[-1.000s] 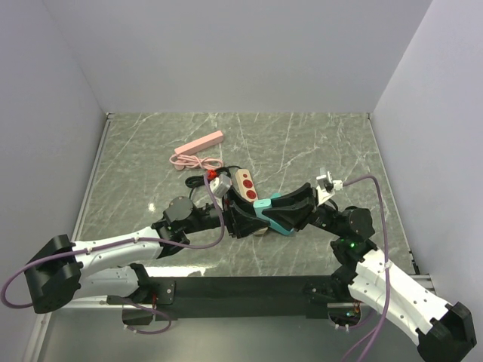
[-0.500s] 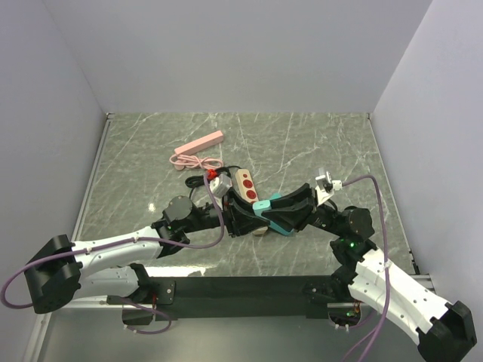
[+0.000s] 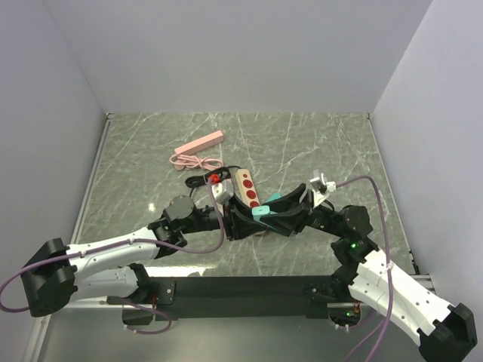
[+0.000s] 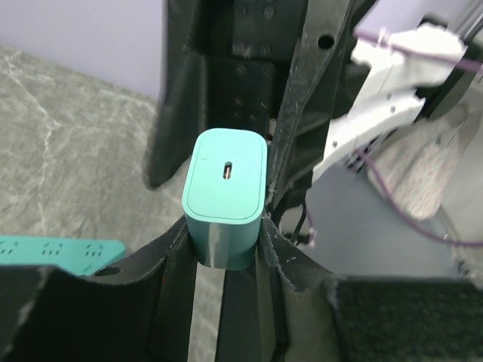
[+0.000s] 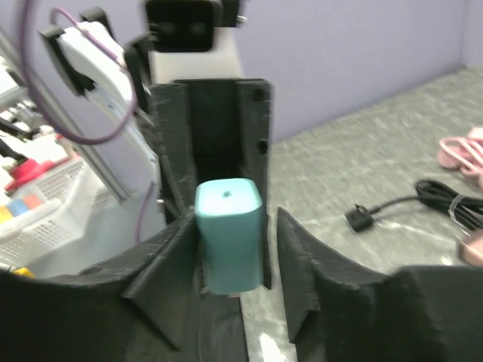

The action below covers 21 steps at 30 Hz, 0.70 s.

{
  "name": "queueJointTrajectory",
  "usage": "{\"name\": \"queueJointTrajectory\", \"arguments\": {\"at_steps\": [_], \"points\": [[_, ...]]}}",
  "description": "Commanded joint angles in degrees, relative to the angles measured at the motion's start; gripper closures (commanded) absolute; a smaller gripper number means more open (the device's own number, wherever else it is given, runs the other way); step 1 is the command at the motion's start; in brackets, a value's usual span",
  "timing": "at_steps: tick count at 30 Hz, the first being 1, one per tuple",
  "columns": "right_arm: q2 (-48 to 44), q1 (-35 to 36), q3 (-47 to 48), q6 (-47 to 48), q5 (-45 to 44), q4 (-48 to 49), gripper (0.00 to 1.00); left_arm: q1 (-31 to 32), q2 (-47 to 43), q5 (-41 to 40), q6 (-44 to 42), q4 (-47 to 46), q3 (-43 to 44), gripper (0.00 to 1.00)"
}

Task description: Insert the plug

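Observation:
The teal plug [image 3: 261, 210] is a rounded block with a small port in its end face. In the left wrist view my left gripper [image 4: 224, 235] is shut on the teal plug [image 4: 226, 188], with both fingers pressed to its sides. In the right wrist view the plug [image 5: 228, 234] stands between the fingers of my right gripper [image 5: 235, 256], against the left finger with a gap on the right. From above, the left gripper [image 3: 243, 219] and right gripper [image 3: 278, 214] meet at the plug. The beige power strip [image 3: 247, 188] with red sockets lies just beyond them.
A pink cable coil [image 3: 189, 161] and a pink bar [image 3: 201, 142] lie left of centre toward the back of the marble table [image 3: 317, 143]. A black cord [image 3: 198, 181] runs by the strip, and its end [image 5: 358, 219] shows in the right wrist view. Walls enclose three sides.
Both grippers and the plug have shifted a little down. The right gripper's fingers look more spread than before.

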State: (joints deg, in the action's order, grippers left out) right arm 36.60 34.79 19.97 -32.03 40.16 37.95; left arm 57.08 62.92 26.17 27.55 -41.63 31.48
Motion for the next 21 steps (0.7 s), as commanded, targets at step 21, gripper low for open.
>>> {"name": "queueJointTrajectory", "arguments": {"at_steps": [21], "points": [[2.4,0.6,20.5,20.2,3.9,-49.3,0.05,-0.6,-2.1,17.3,-23.2,27.8,7.5,0.99]]}}
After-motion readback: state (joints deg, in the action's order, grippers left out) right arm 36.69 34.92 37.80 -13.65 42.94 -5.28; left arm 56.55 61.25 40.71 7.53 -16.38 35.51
